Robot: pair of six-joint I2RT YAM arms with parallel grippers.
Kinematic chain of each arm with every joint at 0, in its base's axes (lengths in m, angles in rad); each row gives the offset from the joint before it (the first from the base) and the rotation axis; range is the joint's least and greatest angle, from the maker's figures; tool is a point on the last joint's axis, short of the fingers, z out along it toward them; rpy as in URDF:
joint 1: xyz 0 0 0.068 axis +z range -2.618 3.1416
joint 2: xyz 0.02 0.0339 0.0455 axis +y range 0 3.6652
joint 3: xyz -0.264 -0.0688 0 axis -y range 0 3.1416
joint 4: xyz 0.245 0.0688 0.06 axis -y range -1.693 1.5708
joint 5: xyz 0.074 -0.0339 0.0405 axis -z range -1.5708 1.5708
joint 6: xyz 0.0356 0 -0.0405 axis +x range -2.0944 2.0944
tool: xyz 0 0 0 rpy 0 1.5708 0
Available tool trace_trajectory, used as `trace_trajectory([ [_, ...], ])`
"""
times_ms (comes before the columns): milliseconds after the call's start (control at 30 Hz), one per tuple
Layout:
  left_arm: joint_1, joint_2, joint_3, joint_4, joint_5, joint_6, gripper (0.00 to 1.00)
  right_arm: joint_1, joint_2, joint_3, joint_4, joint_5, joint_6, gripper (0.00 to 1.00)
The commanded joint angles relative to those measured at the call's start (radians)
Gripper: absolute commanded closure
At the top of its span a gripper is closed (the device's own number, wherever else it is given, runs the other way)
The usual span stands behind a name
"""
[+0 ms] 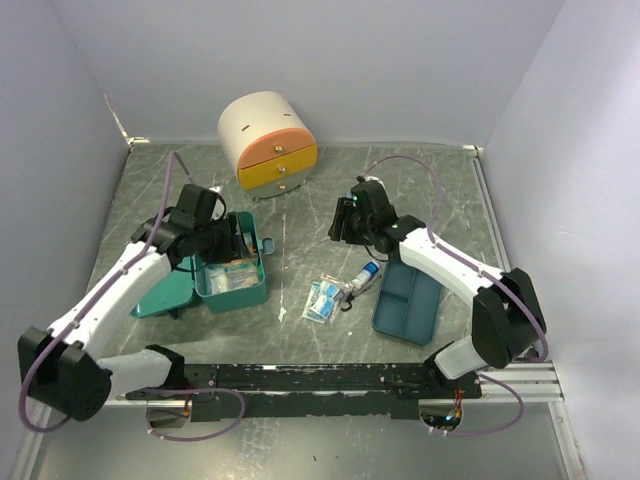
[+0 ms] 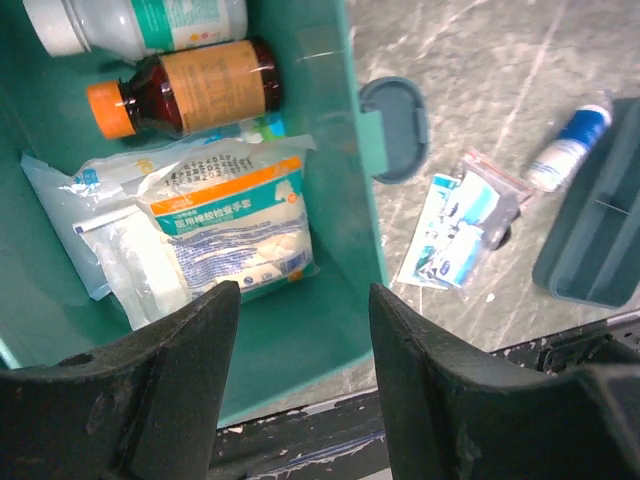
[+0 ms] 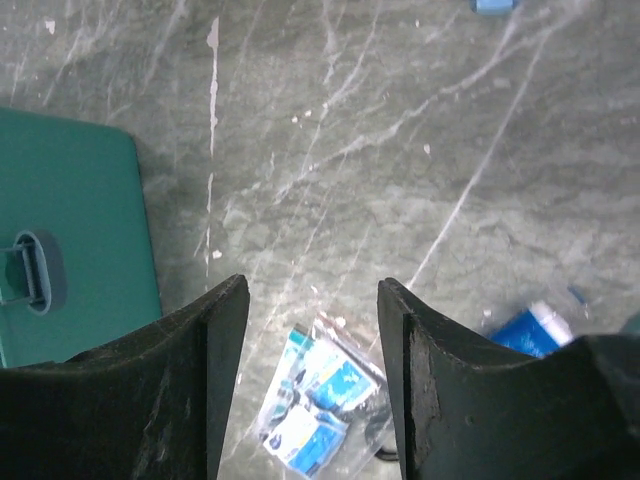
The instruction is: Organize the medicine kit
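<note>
Marble table (image 1: pixel 440 190), kit (image 1: pixel 238 294) open.
Left gripper (image 2: pixel 305 300) gaped empty over kit; right gripper (image 3: pixel 312 290) gaped empty above packets (image 3: pixel 315 405).

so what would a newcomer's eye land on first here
Probably the open teal medicine kit at left-centre of the table, holding an orange-capped brown bottle and white packets, with the left gripper open above it. Next, the cream cabinet with orange and yellow drawers at the back, and the blue-and-white sachets loose between the kit and the dark-blue tray.

Left tool (image 2: pixel 305 300) and right tool (image 3: pixel 315 295) both point down, jaws parted, nothing between them
</note>
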Motion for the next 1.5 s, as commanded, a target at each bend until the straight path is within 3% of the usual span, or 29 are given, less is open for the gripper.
trace_trajectory([
  [0,-0.002,-0.112,0.003,0.061,0.042,0.067,0.35,0.014,-0.065,-0.042,-0.1,0.032,0.092,0.46],
  [233,-0.002,-0.335,0.021,0.142,-0.013,0.107,0.32,0.108,-0.147,-0.13,-0.189,0.053,0.232,0.47],
  [400,-0.001,-0.491,-0.004,0.17,-0.066,0.107,0.21,0.163,-0.148,-0.179,-0.238,0.053,0.299,0.47],
  [467,-0.002,-0.543,-0.015,0.175,-0.079,0.101,0.11,0.168,-0.153,-0.206,-0.233,0.051,0.33,0.47],
  [633,-0.002,-0.624,-0.034,0.184,-0.092,0.072,0.07,0.169,-0.198,-0.296,-0.167,0.038,0.402,0.47],
  [1000,-0.002,-0.646,-0.044,0.213,-0.069,0.011,0.08,0.169,-0.199,-0.429,0.054,-0.098,0.456,0.43],
  [1467,-0.002,-0.623,-0.065,0.215,-0.082,-0.054,0.05,0.17,-0.122,-0.397,-0.08,-0.096,0.453,0.49],
])
